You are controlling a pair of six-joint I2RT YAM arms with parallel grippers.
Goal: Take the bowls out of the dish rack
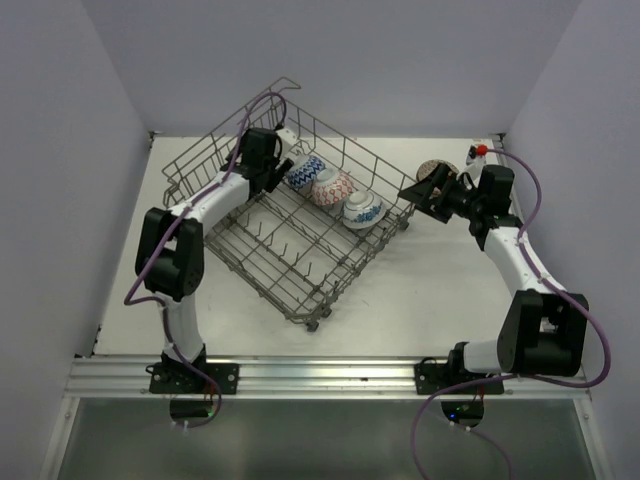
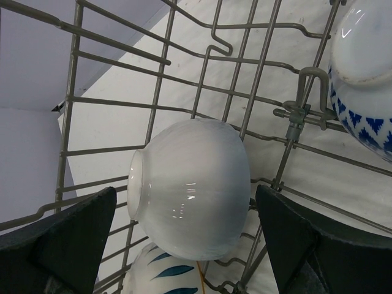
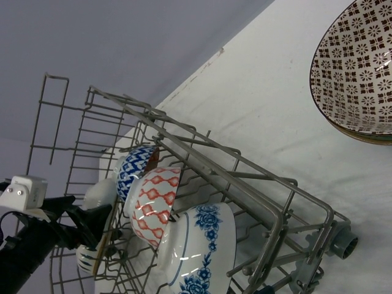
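The grey wire dish rack [image 1: 250, 262] stands angled mid-table. My left gripper [image 1: 274, 168] is open inside its far corner, its fingers [image 2: 61, 245] either side of a plain white bowl [image 2: 190, 187] lying on its side, not touching it. A blue-leaf bowl [image 2: 162, 272] lies under it. A blue zigzag bowl [image 1: 305, 172], a red-patterned bowl [image 1: 331, 186] and a blue-floral bowl [image 1: 364, 210] stand in a row in the rack; all three show in the right wrist view, the floral one [image 3: 202, 257] nearest. My right gripper [image 1: 425, 193] is open and empty by the rack's right corner.
A brown-patterned bowl [image 3: 361, 67] sits on another bowl on the white table [image 1: 440, 300] at the back right, behind my right gripper. The rack's raised sides [image 3: 245, 177] and wheel [image 3: 340, 242] lie close to my right gripper. Walls close in the table on three sides.
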